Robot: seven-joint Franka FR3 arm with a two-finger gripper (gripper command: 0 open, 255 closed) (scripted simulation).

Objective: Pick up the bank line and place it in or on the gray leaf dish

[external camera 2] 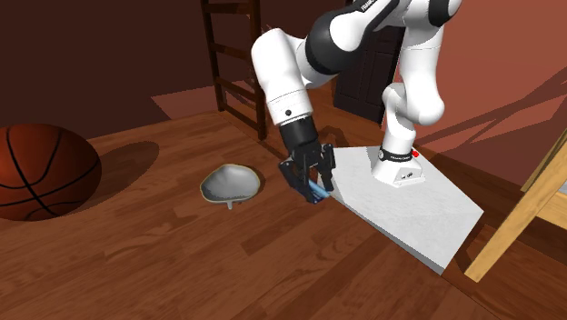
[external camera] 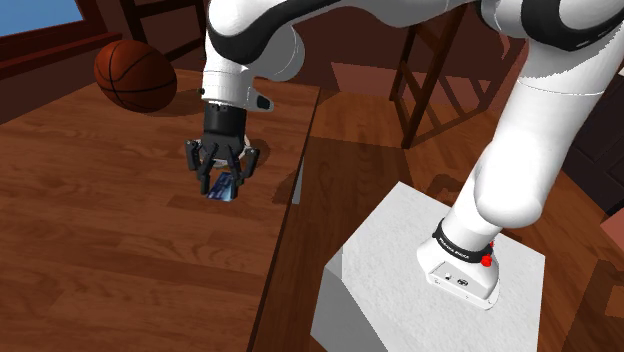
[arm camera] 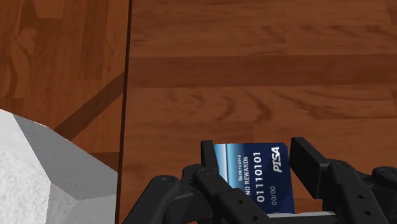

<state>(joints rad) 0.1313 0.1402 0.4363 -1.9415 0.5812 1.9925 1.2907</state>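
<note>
The bank line is a blue bank card (arm camera: 256, 173) with white print. My black gripper (arm camera: 254, 159) is shut on it, and the card lies flat between the fingers. In the shoulder view the gripper (external camera: 223, 183) hangs above the wooden table (external camera: 100, 240) near its right edge, with the card (external camera: 222, 187) sticking out below. The second exterior view shows the gripper (external camera 2: 309, 186) with the card (external camera 2: 315, 189) held above the table, to the right of the gray leaf dish (external camera 2: 231, 185). The dish sits apart from the gripper on the wood.
A basketball (external camera: 135, 75) rests at the far side of the table, also large at the second exterior view's left as the basketball (external camera 2: 41, 171). The white stand (external camera: 420, 270) is beside the table's edge. Wooden ladder-like frames (external camera 2: 232, 55) stand behind.
</note>
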